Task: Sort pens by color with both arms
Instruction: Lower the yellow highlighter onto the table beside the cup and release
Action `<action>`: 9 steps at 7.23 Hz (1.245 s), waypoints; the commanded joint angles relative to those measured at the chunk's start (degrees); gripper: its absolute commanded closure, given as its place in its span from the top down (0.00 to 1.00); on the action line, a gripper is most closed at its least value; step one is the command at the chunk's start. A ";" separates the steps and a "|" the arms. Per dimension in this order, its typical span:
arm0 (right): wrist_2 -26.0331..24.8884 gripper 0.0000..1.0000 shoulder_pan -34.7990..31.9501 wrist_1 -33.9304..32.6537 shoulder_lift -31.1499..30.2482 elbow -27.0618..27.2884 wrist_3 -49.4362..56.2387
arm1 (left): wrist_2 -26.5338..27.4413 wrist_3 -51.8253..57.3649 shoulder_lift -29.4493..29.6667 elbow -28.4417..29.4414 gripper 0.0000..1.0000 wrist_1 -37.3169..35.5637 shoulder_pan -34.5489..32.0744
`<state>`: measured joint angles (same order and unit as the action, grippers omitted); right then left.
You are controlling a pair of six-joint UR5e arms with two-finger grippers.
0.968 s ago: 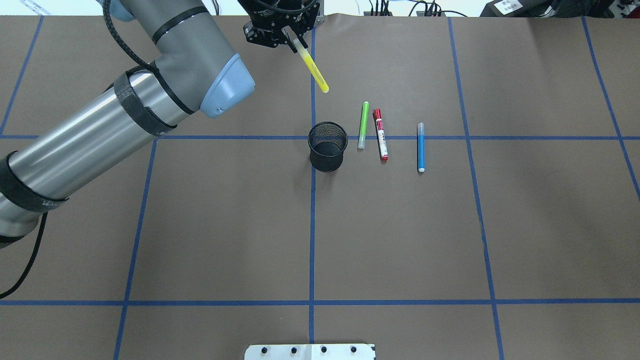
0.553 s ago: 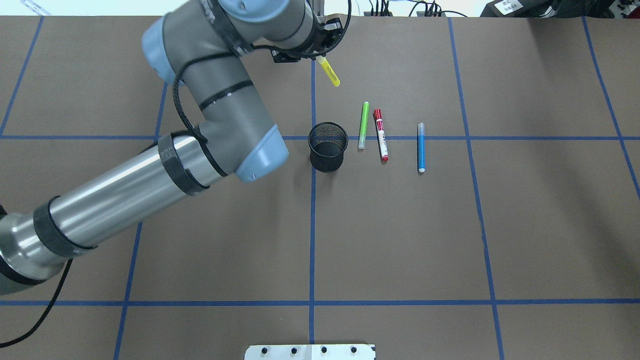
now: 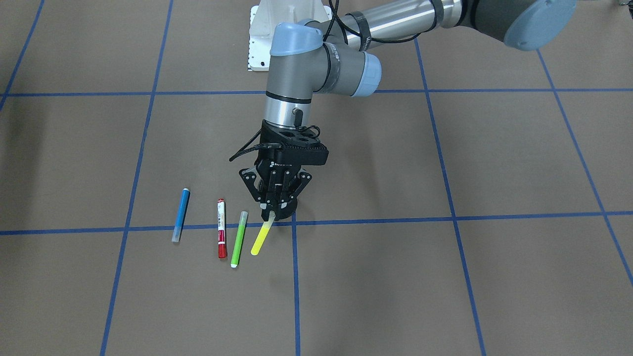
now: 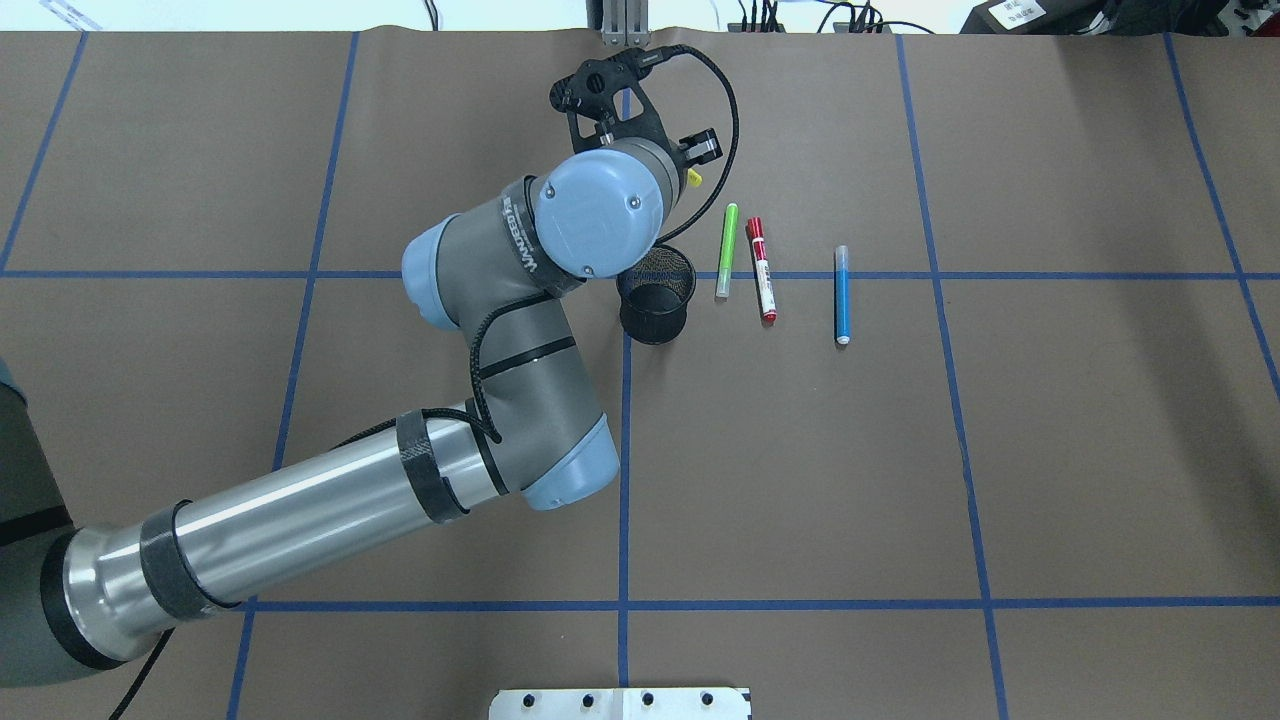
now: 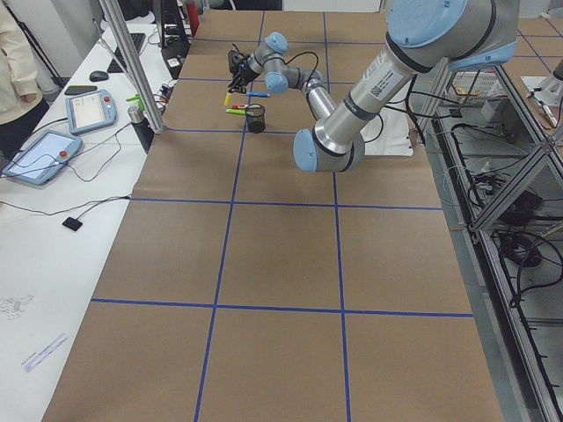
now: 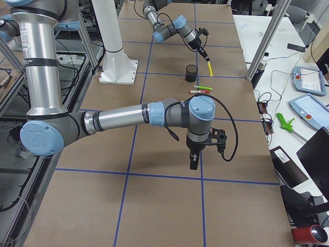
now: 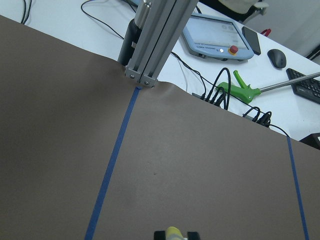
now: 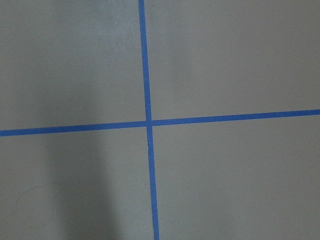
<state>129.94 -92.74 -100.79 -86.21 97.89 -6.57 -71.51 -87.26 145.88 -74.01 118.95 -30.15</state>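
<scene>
Gripping 1 yellow pen (image 3: 260, 238) by its top end, the L gripper (image 3: 273, 211) is clamped tight on it. The pen hangs tilted, free tip toward 7 o'clock in the front view. Pens total 4: 1 held, 3 lying flat on the table (image 4: 1000, 450). Those are 1 green pen (image 3: 239, 239), 1 red-ended white pen (image 3: 221, 236) and 1 blue pen (image 3: 180, 214), approx parallel, none touching. Overhead, w/ the 1 black mesh cup (image 4: 655, 295) as dial centre, all 3 lie at 3 o'clock, green nearest, blue farthest. Arms: 2. The R gripper (image 6: 194, 163) hovers over a blue tape crossing, well apart from the pens; open or closed, can't tell.
</scene>
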 commanded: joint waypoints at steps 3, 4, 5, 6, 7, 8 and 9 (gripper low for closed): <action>0.92 0.99 -0.60 3.14 2.09 -3.59 -0.37 | 6.56 0.33 0.11 4.57 1.00 4.54 2.12; 0.93 0.99 -0.60 3.14 2.10 -3.15 -0.46 | 6.29 1.55 0.20 3.96 1.00 4.62 2.12; 1.10 0.99 -0.60 3.14 2.10 -3.15 -0.72 | 5.77 7.31 0.28 0.56 1.00 4.27 1.59; 1.10 0.99 -0.60 3.05 2.10 -3.15 -0.90 | 4.11 11.63 0.02 -1.38 1.00 3.75 -0.41; 1.10 0.99 -0.60 3.05 2.10 -3.06 -0.99 | -3.74 12.63 -0.07 -2.71 1.00 -0.43 -4.61; 1.02 0.99 -0.60 3.14 2.10 -3.06 -0.99 | -13.82 15.07 -0.15 -5.59 1.00 -7.96 -9.61; 0.75 0.99 -0.60 3.14 2.27 -3.06 -1.08 | -20.45 20.23 -0.07 -7.28 1.00 -12.82 -13.92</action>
<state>130.93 -93.34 -97.67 -84.06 94.82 -7.56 -82.67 -72.09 145.81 -78.80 112.79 -38.61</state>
